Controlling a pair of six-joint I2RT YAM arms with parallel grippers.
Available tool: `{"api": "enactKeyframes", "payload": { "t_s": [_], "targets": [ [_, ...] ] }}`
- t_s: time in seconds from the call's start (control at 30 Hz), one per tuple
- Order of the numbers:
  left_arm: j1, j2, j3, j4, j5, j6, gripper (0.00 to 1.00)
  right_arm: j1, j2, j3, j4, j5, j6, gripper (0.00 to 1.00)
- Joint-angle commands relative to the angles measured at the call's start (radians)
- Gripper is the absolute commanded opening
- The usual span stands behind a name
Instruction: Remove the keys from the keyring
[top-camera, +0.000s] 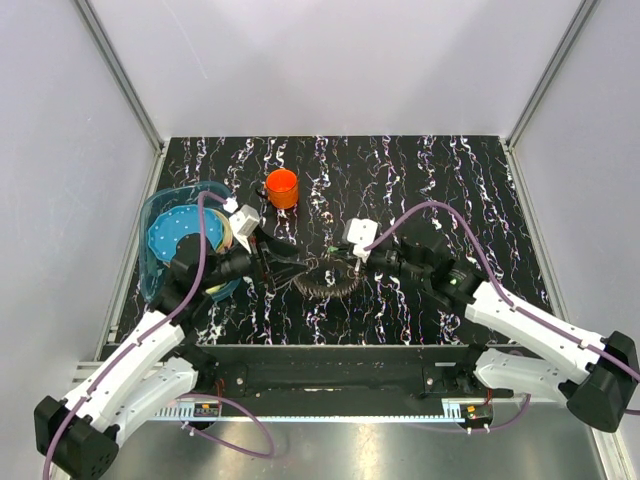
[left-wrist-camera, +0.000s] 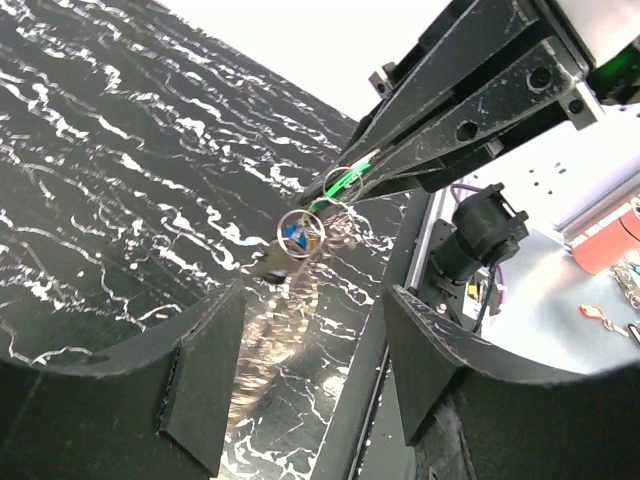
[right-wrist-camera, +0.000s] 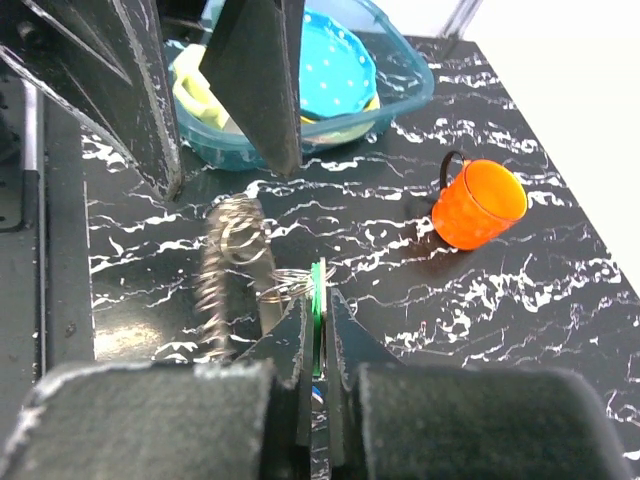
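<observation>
The keyring is a grey-brown coiled spring (top-camera: 325, 287) with small split rings (right-wrist-camera: 285, 285), hanging between my two grippers. My right gripper (top-camera: 352, 262) is shut on the green key (right-wrist-camera: 318, 300), held edge-on between its fingers; the same pinch shows in the left wrist view (left-wrist-camera: 345, 183). A blue key (left-wrist-camera: 297, 233) hangs in a split ring just below it. My left gripper (left-wrist-camera: 310, 330) is open, its fingers on either side of the blurred coil (left-wrist-camera: 270, 330) without touching it. In the top view the left gripper (top-camera: 285, 268) is at the coil's left end. No yellow key shows.
An orange cup (top-camera: 282, 187) stands behind the grippers, also in the right wrist view (right-wrist-camera: 478, 205). A teal bowl (top-camera: 165, 215) holding blue and yellow plates sits at the left edge. The left gripper's fingers (right-wrist-camera: 260, 90) hang close in front of the right wrist camera.
</observation>
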Motion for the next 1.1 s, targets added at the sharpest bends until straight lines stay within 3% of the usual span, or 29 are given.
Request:
{"api": "enactKeyframes", "payload": {
  "t_s": [0.0, 0.5, 1.07],
  "targets": [
    [-0.017, -0.022, 0.02, 0.134, 0.084, 0.008, 0.6, -0.001, -0.059, 0.014, 0.131, -0.07, 0.029, 0.0],
    [-0.088, -0.053, 0.043, 0.129, 0.01, 0.071, 0.5, -0.001, -0.066, 0.01, 0.131, -0.069, 0.059, 0.0],
    [-0.21, 0.058, 0.084, 0.166, -0.146, 0.181, 0.45, -0.001, -0.084, 0.003, 0.131, -0.093, 0.094, 0.0]
  ]
}}
